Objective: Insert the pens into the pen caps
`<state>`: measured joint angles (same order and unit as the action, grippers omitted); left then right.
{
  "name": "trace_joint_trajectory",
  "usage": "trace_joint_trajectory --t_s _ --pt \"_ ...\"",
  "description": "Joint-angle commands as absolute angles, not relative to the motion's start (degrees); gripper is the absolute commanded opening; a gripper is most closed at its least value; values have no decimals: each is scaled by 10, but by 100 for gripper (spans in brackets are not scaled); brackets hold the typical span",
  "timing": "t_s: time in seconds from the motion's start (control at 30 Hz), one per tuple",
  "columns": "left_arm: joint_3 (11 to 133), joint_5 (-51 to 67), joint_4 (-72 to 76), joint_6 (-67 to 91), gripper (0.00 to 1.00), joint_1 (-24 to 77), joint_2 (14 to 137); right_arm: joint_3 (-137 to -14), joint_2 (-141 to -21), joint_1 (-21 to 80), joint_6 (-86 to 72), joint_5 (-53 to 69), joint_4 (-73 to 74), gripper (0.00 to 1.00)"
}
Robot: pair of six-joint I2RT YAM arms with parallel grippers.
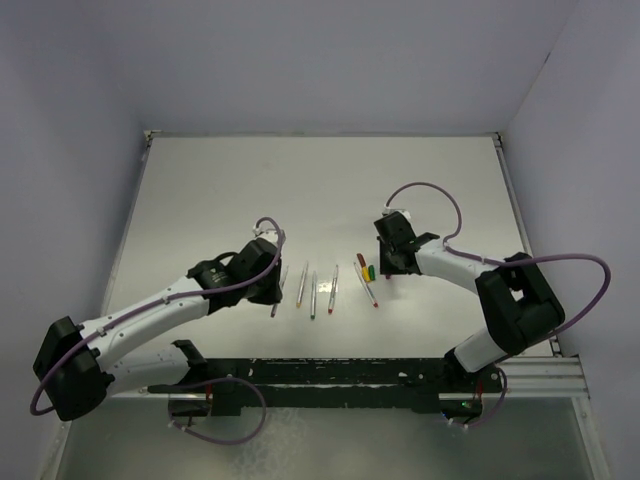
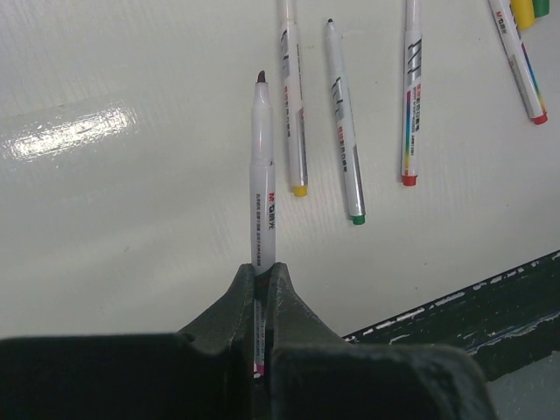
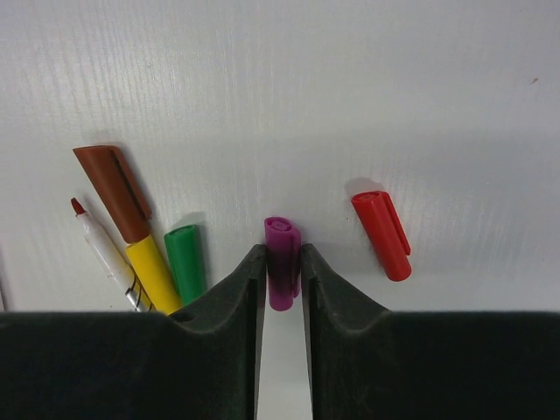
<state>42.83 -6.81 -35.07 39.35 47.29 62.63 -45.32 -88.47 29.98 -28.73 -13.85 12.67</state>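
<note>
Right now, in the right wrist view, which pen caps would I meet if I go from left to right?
dark red cap → yellow cap → green cap → magenta cap → red cap

Table top (image 3: pixel 367 79) is white and pretty glossy. Left wrist view has a bright glare patch at 9 o'clock, but up close there's a fine ribbed grain to it. The pen (image 2: pixel 262 175) in the left gripper (image 2: pixel 263 273) looks like smooth satiny plastic, silver-white with a printed label. Caps are all smooth hard plastic with a soft sheen: magenta cap (image 3: pixel 283 234), red cap (image 3: pixel 382 234), green cap (image 3: pixel 185 261), yellow cap (image 3: pixel 155 276). The brown-red cap (image 3: pixel 112 188) at 10 o'clock in the right wrist view looks a bit duller. Left gripper and right gripper (image 3: pixel 283 258) are both dark matt plastic, slightly grainy.
</note>
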Motion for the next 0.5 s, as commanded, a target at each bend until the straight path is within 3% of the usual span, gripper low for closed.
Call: trace_joint_trajectory --t_s 0.0,0.13,0.2,0.47 --pt "423 -63 -328 385 0 473 629 -456 -895 299 -300 -143 148 21" --pt "423 -65 -328 386 0 473 630 -452 -897 299 -305 -141 157 11" --pt "423 -65 -327 385 0 473 630 -449 -897 299 -309 -139 159 0" --pt "419 -68 -324 385 0 473 630 -443 -858 299 -310 -140 150 0"
